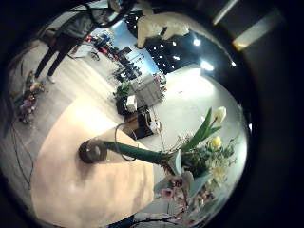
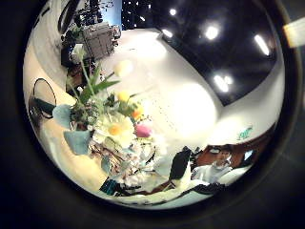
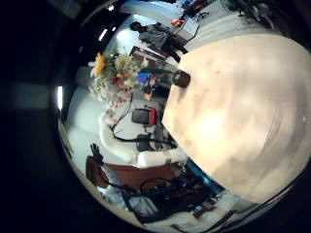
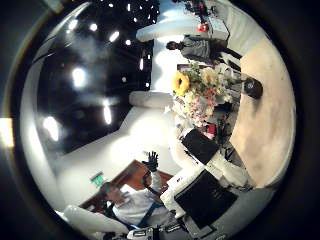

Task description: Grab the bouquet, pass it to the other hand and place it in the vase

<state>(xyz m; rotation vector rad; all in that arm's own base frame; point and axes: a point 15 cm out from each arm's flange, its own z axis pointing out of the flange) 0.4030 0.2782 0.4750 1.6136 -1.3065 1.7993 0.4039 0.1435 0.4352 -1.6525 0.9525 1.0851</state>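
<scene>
Bouquet (image 2: 114,129) close to left palm, vase (image 1: 92,151) on surface (image 1: 71,180); grip state unclear. Risk: stems miss mouth, tip vase.

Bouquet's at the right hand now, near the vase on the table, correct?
Not quite: it is at the left hand, not the right. The bouquet fills much of the left thumb side palm view, so it is close to that palm, while both right palm views show it farther off. The rest holds: it is near the vase on the table.
</scene>
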